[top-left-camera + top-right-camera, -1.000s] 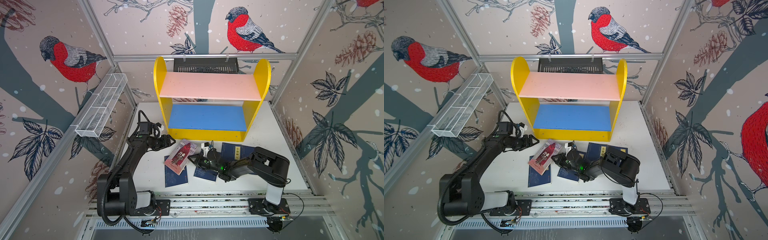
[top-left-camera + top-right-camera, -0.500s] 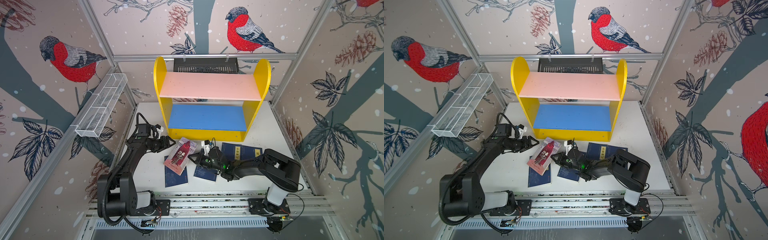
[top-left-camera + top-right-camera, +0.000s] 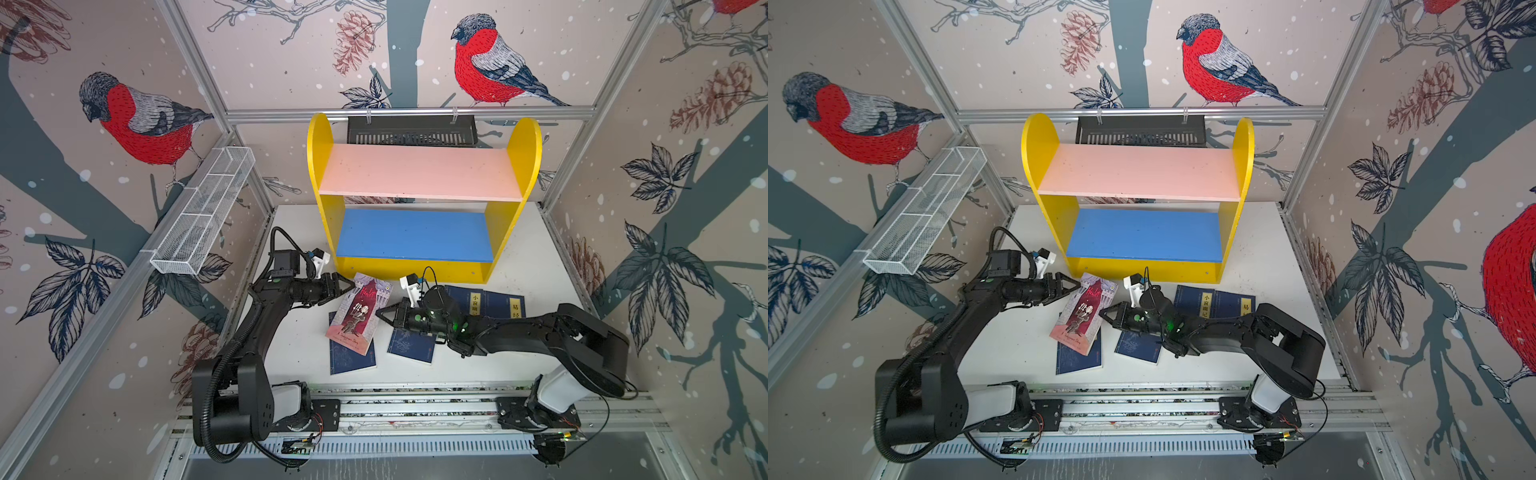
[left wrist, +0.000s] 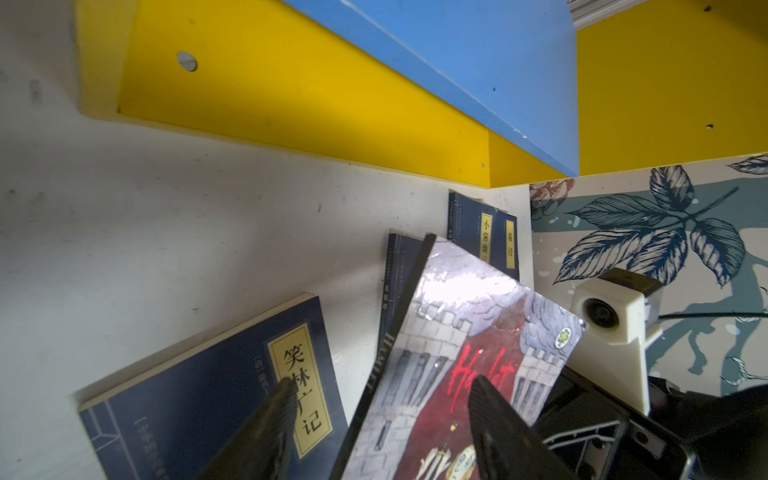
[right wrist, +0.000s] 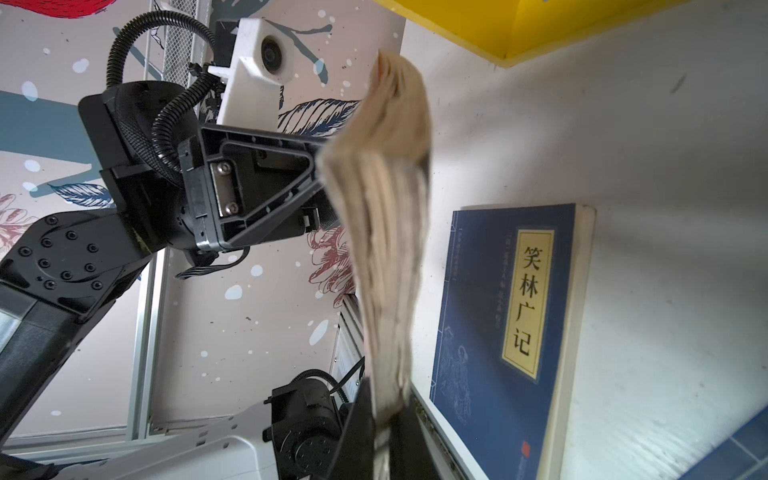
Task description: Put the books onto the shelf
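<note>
The books [image 3: 505, 305] lie on the tabletop [image 3: 532, 266] just near of the shelf [image 3: 322, 166], 4 navy ones flat. The right gripper [image 3: 383, 315], jaws clamped, holds the Hamlet paperback [image 3: 360, 318] tilted by its page edge. The left gripper [image 3: 347, 285], jaws apart, straddles its spine. Best to close squarely there before the right releases. Legible: "HAMLET", 笑林广记, 小窗幽记, 易经.

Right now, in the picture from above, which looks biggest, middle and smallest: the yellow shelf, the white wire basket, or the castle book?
1. shelf, biggest by far.
2. wire basket, though it seems to hang higher, nearer the camera, which may flatter it.
3. castle book, smallest.
</note>
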Robot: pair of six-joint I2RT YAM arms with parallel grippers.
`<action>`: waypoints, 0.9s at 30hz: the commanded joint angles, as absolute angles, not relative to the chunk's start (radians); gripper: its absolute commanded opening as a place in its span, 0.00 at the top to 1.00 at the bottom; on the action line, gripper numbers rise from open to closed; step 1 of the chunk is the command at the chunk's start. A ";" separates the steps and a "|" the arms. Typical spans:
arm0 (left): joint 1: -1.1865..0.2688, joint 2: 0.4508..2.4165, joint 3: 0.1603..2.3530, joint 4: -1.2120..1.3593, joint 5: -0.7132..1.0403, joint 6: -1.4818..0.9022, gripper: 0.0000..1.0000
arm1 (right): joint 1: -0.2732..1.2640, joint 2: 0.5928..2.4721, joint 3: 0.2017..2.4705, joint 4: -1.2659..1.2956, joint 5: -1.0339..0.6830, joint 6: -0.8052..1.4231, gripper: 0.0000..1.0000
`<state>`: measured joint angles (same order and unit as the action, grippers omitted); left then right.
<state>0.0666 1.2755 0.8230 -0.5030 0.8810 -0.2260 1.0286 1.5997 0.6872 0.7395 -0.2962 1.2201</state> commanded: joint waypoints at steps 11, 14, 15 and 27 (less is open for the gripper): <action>0.069 1.267 0.824 -0.549 1.167 -0.126 0.63 | 0.995 1.614 0.740 0.810 -0.449 1.198 0.99; 0.069 1.271 0.826 -0.551 1.199 -0.136 0.84 | 0.984 1.612 0.742 0.801 -0.463 1.191 0.98; 0.069 1.274 0.831 -0.555 1.207 -0.138 0.91 | 0.978 1.611 0.745 0.793 -0.468 1.187 0.98; 0.068 1.242 1.006 -0.688 1.308 -0.121 1.00 | 0.979 1.392 0.631 0.787 -0.348 1.155 0.42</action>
